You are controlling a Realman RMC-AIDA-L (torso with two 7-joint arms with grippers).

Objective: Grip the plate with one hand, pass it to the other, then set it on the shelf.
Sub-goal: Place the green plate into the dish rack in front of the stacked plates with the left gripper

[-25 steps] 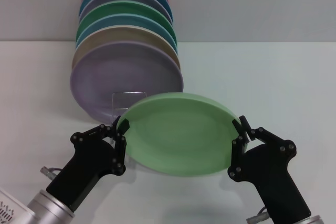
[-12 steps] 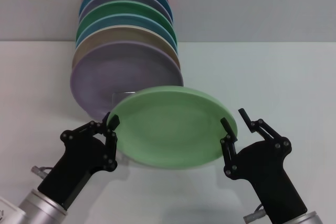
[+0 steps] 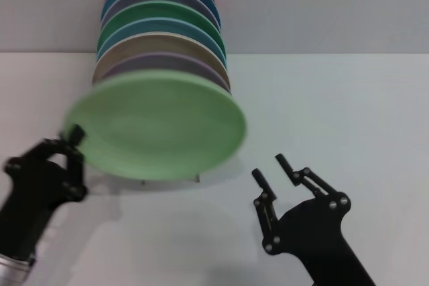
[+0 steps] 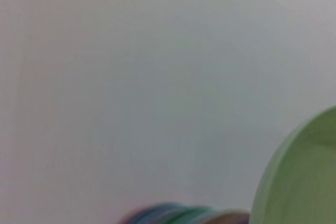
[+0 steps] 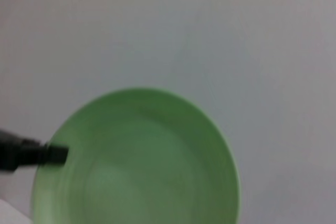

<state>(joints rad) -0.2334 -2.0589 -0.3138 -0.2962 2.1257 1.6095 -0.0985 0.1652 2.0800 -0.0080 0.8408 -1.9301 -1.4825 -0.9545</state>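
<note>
Your left gripper (image 3: 75, 140), at the frame's left, has its jaws clamped on the plate (image 3: 157, 125); your right gripper (image 3: 271, 169), lower right, shows parted, empty jaws above the tabletop (image 3: 335, 112).

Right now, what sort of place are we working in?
Probably a lab test bench rather than a kitchen: a bare white table, a plain wall, a row of coloured plates standing on edge, and the left gripper holding the plate.
</note>
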